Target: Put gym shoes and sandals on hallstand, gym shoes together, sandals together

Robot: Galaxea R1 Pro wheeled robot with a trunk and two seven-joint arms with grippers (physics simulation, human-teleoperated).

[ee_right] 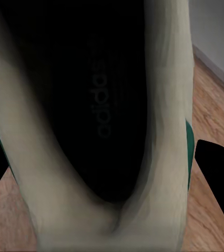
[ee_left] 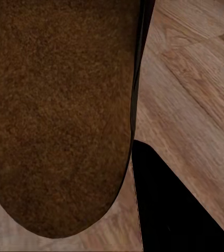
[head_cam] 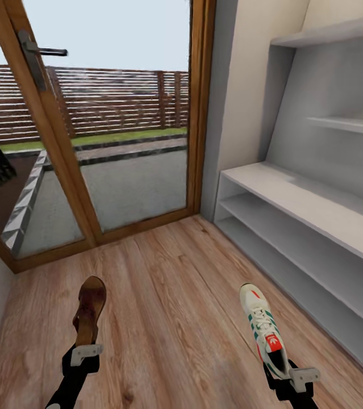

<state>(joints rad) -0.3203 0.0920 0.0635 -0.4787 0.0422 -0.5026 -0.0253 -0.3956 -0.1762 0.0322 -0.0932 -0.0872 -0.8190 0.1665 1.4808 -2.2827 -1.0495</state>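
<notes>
The right gripper (head_cam: 286,372) is clamped on a gym shoe (head_cam: 263,329) at five o'clock; the left gripper (head_cam: 83,347) grips a sandal (head_cam: 89,309) at seven o'clock. The hallstand (head_cam: 317,204) waits at three o'clock: swing right, set each down flat on the bench.

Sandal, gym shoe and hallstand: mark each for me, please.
sandal (head_cam: 90,309), head view, on its brown footbed.
gym shoe (head_cam: 263,326), head view, on the laces.
hallstand (head_cam: 317,207), head view, on the bare bench top.
</notes>
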